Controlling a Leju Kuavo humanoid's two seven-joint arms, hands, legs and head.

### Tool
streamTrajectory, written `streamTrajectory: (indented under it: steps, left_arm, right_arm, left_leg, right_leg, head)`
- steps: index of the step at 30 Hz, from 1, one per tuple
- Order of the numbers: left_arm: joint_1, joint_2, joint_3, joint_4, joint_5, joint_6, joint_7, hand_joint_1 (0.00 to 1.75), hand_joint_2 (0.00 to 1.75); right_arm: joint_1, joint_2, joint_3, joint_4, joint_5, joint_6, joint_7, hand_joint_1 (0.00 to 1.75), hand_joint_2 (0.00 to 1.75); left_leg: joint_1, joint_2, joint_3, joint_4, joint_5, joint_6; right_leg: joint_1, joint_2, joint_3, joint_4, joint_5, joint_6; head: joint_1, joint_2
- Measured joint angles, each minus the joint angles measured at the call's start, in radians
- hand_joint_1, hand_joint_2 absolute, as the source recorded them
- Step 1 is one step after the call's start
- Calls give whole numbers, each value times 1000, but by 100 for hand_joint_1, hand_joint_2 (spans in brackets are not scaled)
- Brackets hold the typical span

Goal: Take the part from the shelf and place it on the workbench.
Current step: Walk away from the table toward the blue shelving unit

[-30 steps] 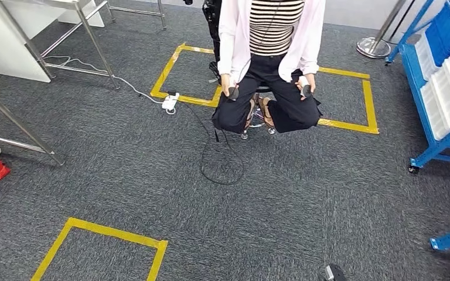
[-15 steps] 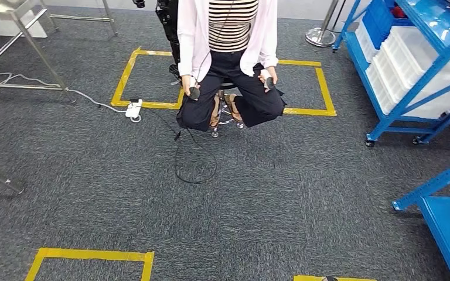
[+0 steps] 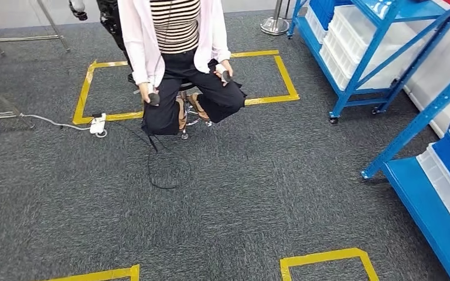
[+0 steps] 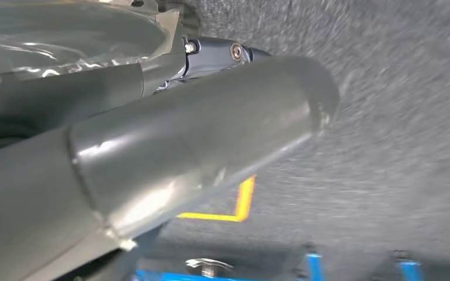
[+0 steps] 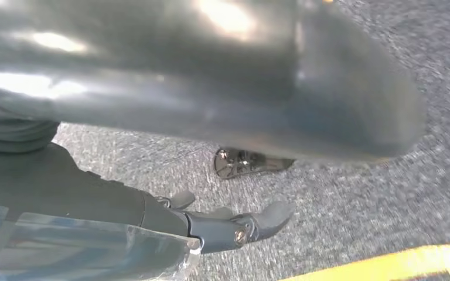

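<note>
Two blue shelf racks stand on my right in the head view: a far one (image 3: pixel 357 52) holding white bins (image 3: pixel 351 35), and a near one (image 3: pixel 422 193) with a white bin on its low deck. I cannot make out the part among them. My left hand (image 4: pixel 170 146) hangs over grey carpet, its thick thumb across the picture and dark fingers straight behind it, holding nothing. My right hand (image 5: pixel 234 228) also hangs above the carpet, fingers stretched out and apart from the thumb, with nothing in it.
A person (image 3: pixel 176 52) sits on a stool ahead, holding a controller in each hand. A black cable (image 3: pixel 164 170) and a white power strip (image 3: pixel 98 124) lie on the carpet. Yellow tape squares (image 3: pixel 269 96) mark the floor. Metal table legs (image 3: pixel 53 26) stand at the far left.
The camera has turned to the right: the person and tape squares slid leftward in the picture and the blue shelf racks came further in on the right.
</note>
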Motion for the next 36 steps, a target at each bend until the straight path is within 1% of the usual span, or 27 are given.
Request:
streamTrajectory:
  steps: [1,2,3,4,6,8,10,11,13,14,15,17,18,19,21,23,24,25,26,28,30,31,32,33,34,35,36]
  left_arm:
    - [1,0,-2,0,1,1,1,0,0]
    - [2,0,-3,0,4,-1,2,0,0]
    - [2,0,-3,0,8,-4,3,0,0]
    - [2,0,-4,0,11,-6,4,0,0]
    - [3,0,-5,0,14,-7,3,0,0]
    - [5,0,-6,0,24,-16,2,0,0]
    - [6,-1,-6,0,30,-20,1,0,0]
    - [6,-2,-8,0,30,-18,-1,0,0]
    - [5,-3,-10,-1,37,-19,-5,0,0]
    - [5,-3,-10,-1,41,-17,-4,0,0]
    - [6,-2,-11,-1,43,-12,-3,0,0]
    - [5,-2,-14,-1,44,-5,1,0,0]
    - [4,-2,-15,-1,46,-6,4,0,0]
    - [2,-3,-17,-1,47,-2,8,0,0]
    - [-1,-4,-20,-2,47,12,12,0,0]
    - [-2,-5,-22,-3,52,15,15,0,0]
    - [-3,-6,-21,-4,55,12,18,0,0]
    - [-6,-6,-22,-4,57,15,21,0,0]
    - [-9,-7,-23,-6,56,22,24,0,0]
    - [-14,-9,-27,-9,49,40,25,0,0]
    - [-12,-9,-30,-10,44,49,25,0,0]
    - [-10,-9,-31,-9,43,52,26,0,0]
    - [-7,-9,-33,-9,43,54,26,0,0]
    - [-6,-8,-33,-9,43,55,26,0,0]
    - [-6,-8,-34,-10,43,55,26,0,0]
    - [-6,-8,-35,-10,43,55,26,0,0]
    - [-6,-8,-35,-10,43,55,26,0,0]
  right_arm:
    - [-1,0,6,0,1,-7,1,0,0]
    - [-1,0,10,-1,-4,-12,2,0,0]
    - [1,0,14,-1,-14,-13,3,0,0]
    - [3,0,16,-2,-25,-10,2,0,0]
    - [4,0,19,-3,-37,-3,-3,0,0]
    - [3,0,27,-5,-39,-8,-6,0,0]
    - [9,0,34,-5,-58,-2,-10,0,0]
    - [15,1,35,-6,-69,6,-14,0,0]
    - [22,2,40,-7,-81,11,-23,0,0]
    - [23,3,43,-8,-90,10,-26,0,0]
    - [23,4,46,-9,-102,13,-30,0,0]
    - [30,6,48,-11,-123,23,-42,0,0]
    - [33,6,50,-11,-127,21,-47,0,0]
    - [36,6,52,-11,-132,17,-49,0,0]
    - [37,7,56,-13,-156,16,-49,0,0]
    - [36,8,57,-15,-174,24,-51,0,0]
    - [36,8,58,-16,-174,22,-53,0,0]
    - [36,8,60,-17,-170,16,-54,0,0]
    - [37,7,64,-17,-166,7,-53,0,0]
    - [36,8,72,-17,-162,-11,-50,0,0]
    - [32,8,75,-17,-161,-18,-49,0,0]
    - [30,8,76,-17,-161,-19,-49,0,0]
    - [30,8,77,-17,-161,-20,-49,0,0]
    - [30,8,79,-17,-161,-20,-49,0,0]
    - [31,9,80,-17,-161,-20,-49,0,0]
    - [32,10,81,-17,-161,-20,-48,0,0]
    - [32,11,82,-17,-161,-20,-48,0,0]
  left_leg:
    - [0,-8,-29,59,-21,-1]
    - [0,-11,-44,86,-21,-2]
    - [1,-13,-44,76,-1,-3]
    - [3,-18,-24,28,36,-3]
    - [11,-61,35,-107,103,-3]
    - [12,-96,64,-176,124,0]
    - [5,-81,67,-183,124,11]
    - [3,-68,69,-188,128,18]
    - [3,-41,74,-201,135,35]
    - [2,-26,75,-204,136,40]
    - [1,-11,74,-205,136,43]
    - [-1,19,74,-205,135,44]
    - [-1,32,74,-205,134,43]
    - [-1,44,74,-205,133,41]
    - [-2,66,79,-204,128,34]
    - [-6,88,86,-203,121,22]
    - [-8,99,90,-203,118,16]
    - [-7,111,94,-204,115,11]
    - [-3,112,97,-203,111,5]
    - [5,69,85,-162,76,-4]
    - [7,9,30,-38,6,-5]
    - [7,-4,-5,35,-25,-4]
    - [7,-10,-33,88,-39,-5]
    - [8,-12,-45,104,-31,-5]
    - [10,-14,-38,78,-3,-6]
    - [14,-22,-14,19,38,-7]
    - [19,-44,17,-53,77,-11]
  right_leg:
    - [2,14,0,0,0,0]
    - [4,27,1,1,0,0]
    - [4,42,3,1,0,0]
    - [4,55,5,2,0,0]
    - [6,81,3,6,-1,2]
    - [8,105,-7,9,1,11]
    - [6,126,-19,8,5,25]
    - [5,121,-25,11,4,30]
    - [6,71,-54,63,-25,33]
    - [4,39,-82,122,-55,32]
    - [3,19,-118,194,-87,31]
    - [-2,9,-170,305,-126,39]
    - [-5,6,-169,308,-123,46]
    - [-8,-1,-146,266,-105,56]
    - [-10,-50,-63,114,-55,67]
    - [-1,-94,-9,17,-20,61]
    - [5,-98,-4,6,-13,54]
    - [8,-87,-7,6,-8,48]
    - [2,-73,-6,2,-6,40]
    - [-8,-49,0,-5,-1,22]
    - [-10,-25,5,-7,2,7]
    - [-9,-11,5,-7,1,3]
    - [-7,5,6,-7,1,2]
    - [-7,20,8,-7,1,3]
    - [-8,36,10,-6,1,3]
    - [-9,51,13,-5,0,4]
    - [-9,66,13,-1,-2,8]
  head:
    - [0,0]
    - [-1,0]
    - [-1,0]
    - [-1,0]
    - [-1,0]
    - [0,0]
    - [0,0]
    - [0,0]
    - [3,0]
    - [4,0]
    - [6,0]
    - [6,0]
    - [6,0]
    - [6,0]
    - [7,0]
    - [5,0]
    - [4,0]
    - [3,0]
    - [3,0]
    - [0,0]
    - [-3,0]
    - [-5,0]
    - [-5,0]
    - [-5,0]
    - [-5,0]
    - [-6,0]
    - [-6,0]
